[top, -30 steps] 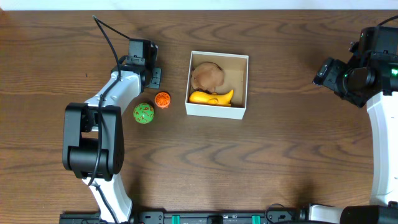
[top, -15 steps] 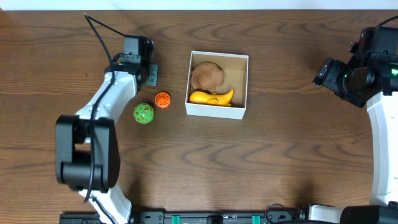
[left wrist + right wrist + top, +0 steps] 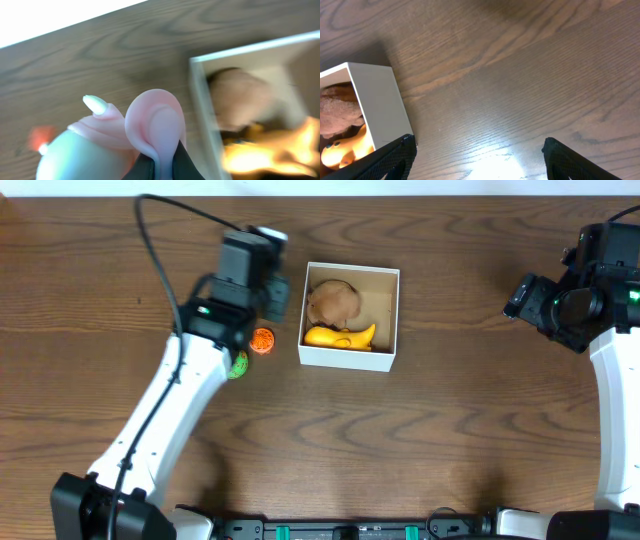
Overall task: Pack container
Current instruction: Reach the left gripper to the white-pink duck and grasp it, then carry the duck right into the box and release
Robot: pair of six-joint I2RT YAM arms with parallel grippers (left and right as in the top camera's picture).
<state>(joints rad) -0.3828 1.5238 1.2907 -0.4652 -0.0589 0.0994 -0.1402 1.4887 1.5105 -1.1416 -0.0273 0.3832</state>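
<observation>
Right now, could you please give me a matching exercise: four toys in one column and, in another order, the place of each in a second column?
Things:
1. orange ball
2. brown toy
3. pink toy
4. green ball

Places:
A. inside the container
B. partly hidden under the left arm
C. in the open, just left of the container
D. held in the left gripper

Pairs: 1-C, 2-A, 3-D, 4-B.
</observation>
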